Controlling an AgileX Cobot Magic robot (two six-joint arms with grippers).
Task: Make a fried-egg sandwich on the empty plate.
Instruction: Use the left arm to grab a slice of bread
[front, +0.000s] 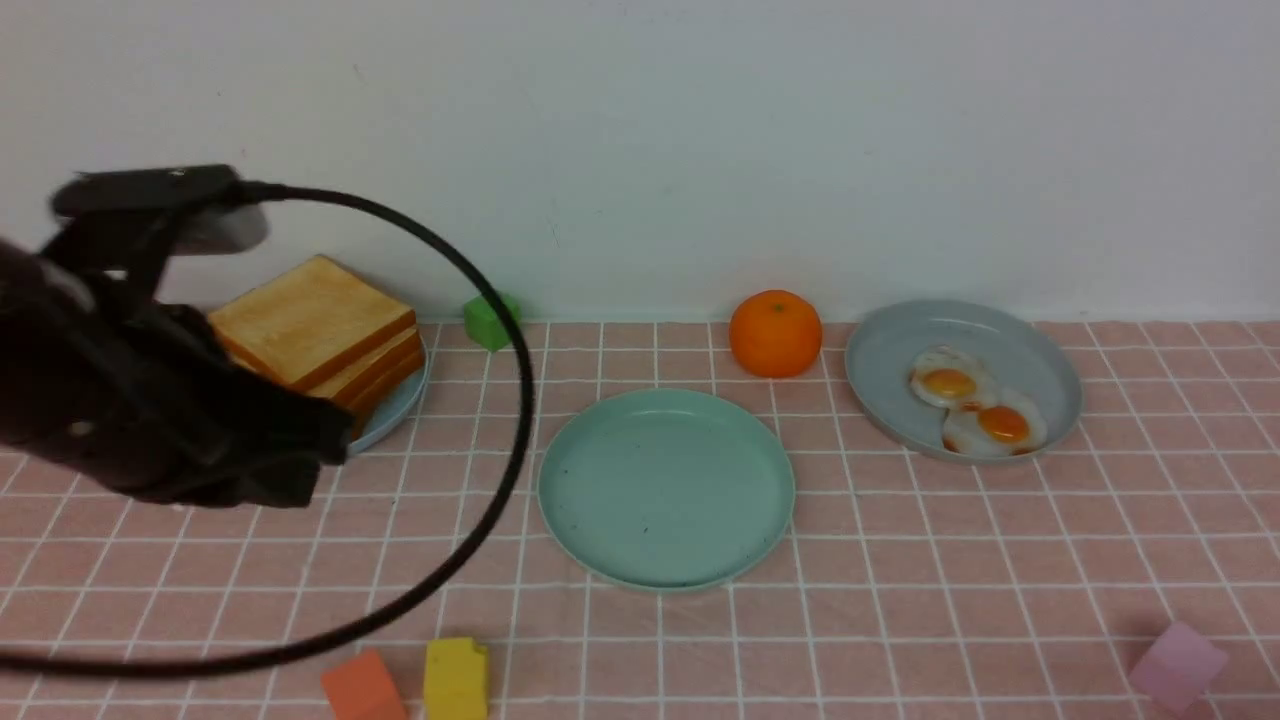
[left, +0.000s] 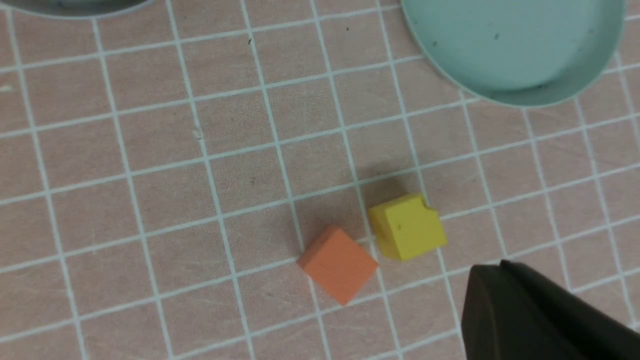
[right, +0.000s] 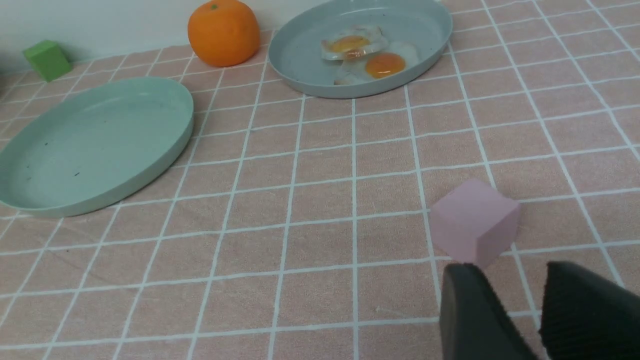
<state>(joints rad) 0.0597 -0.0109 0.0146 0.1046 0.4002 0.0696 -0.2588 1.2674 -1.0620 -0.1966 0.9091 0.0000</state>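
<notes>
The empty plate (front: 665, 485) (left: 515, 45) (right: 90, 145), mint green, sits mid-table with nothing on it. No fried-egg sandwich is in view. Toast slices (front: 315, 325) are stacked on a pale blue plate (front: 408, 398) at the back left. Two fried eggs (front: 975, 405) (right: 367, 55) lie on a grey-blue plate (front: 1060, 370) (right: 310, 60) at the back right. My left gripper (front: 325, 450) (left: 500, 267) is shut and holds nothing, hovering in front of the toast stack. My right gripper (right: 510, 272) is open and empty, low over the cloth, outside the front view.
An orange (front: 775, 333) stands behind the mint plate, and a green cube (front: 490, 320) by the wall. Orange (front: 365, 688) and yellow (front: 456, 678) cubes lie near the front edge. A pink cube (right: 472, 222) lies just ahead of my right fingers. The left arm's cable (front: 520, 400) loops over the cloth.
</notes>
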